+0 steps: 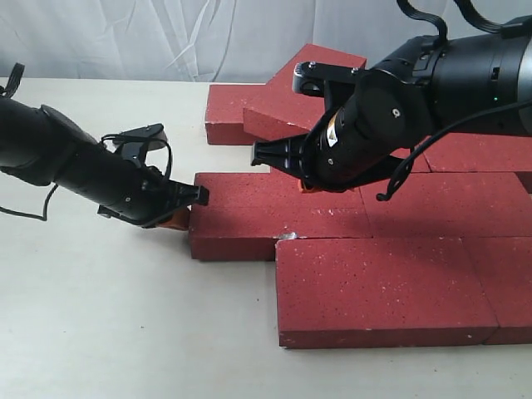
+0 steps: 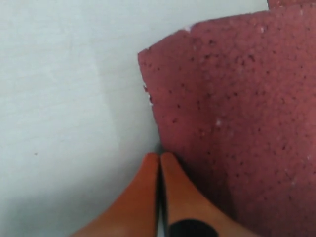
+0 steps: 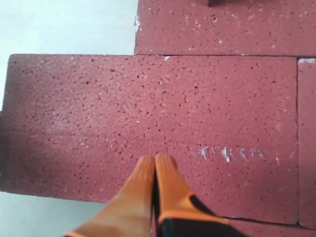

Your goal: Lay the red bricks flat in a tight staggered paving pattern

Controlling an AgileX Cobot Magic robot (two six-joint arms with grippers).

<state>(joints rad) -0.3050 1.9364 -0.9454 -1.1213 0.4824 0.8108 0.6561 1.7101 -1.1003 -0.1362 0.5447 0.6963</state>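
Several dark-red bricks lie flat on the white table. The middle-row left brick (image 1: 274,212) (image 3: 148,118) (image 2: 232,123) sticks out left of the front-row brick (image 1: 374,287). My left gripper (image 1: 179,219) (image 2: 159,157) is shut with nothing in it, its orange tips against that brick's left end face. Over the same brick's top, near its back edge, my right gripper (image 1: 309,186) (image 3: 156,159) is also shut and empty. Farther back, one brick (image 1: 303,87) lies tilted across another flat brick (image 1: 233,112).
More bricks (image 1: 465,204) continue the rows to the right, out of the exterior view. Bare white tabletop (image 1: 125,307) spreads left and in front of the bricks. A white cloth backdrop (image 1: 166,37) hangs behind the table.
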